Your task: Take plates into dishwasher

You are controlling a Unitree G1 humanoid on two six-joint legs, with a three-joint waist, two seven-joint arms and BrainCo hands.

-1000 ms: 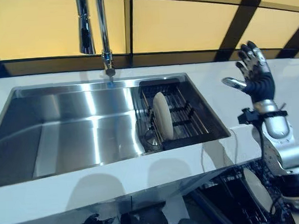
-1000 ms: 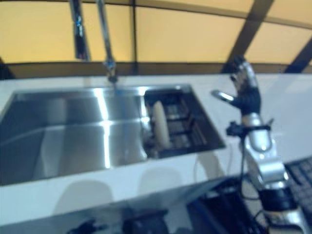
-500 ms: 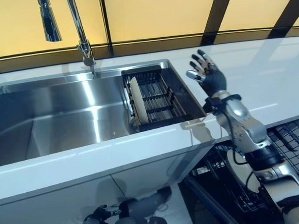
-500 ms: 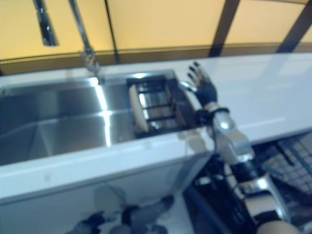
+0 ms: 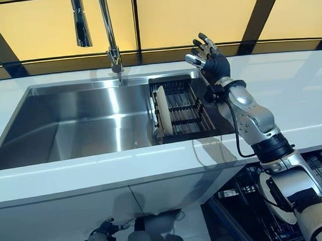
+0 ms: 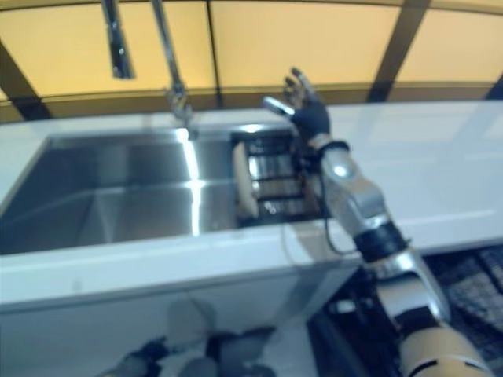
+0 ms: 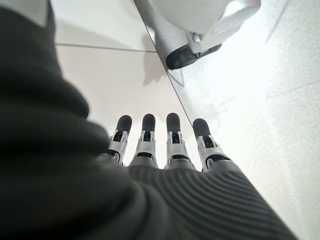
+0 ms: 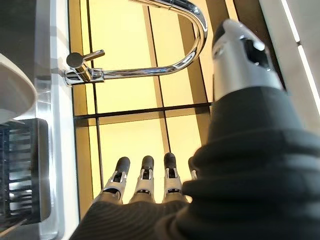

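The left hand (image 7: 165, 145) shows well only in its own wrist view, hanging low over the pale floor with its fingers straight and holding nothing. The eye views show only a small, dim bit of it at the bottom. At the left of the white countertop (image 5: 310, 108) sits the big shiny steel sink (image 5: 86, 129), with the tall curved silver tap (image 5: 110, 32) at its back edge. In the sink's right end is a black wire dish rack (image 5: 184, 111). A round cream plate (image 5: 163, 117) stands on its edge at the left end of that rack (its flat faces look left and right, and its rim runs from the front of the sink to the back). The right hand (image 5: 209, 57) is up in the air above the rack's back right corner, past the plate and not touching it. Its fingers are spread wide and empty. The right wrist view shows mostly the tap and the yellow panels, with the plate's white rim (image 8: 15, 90) beside the rack at its left edge.
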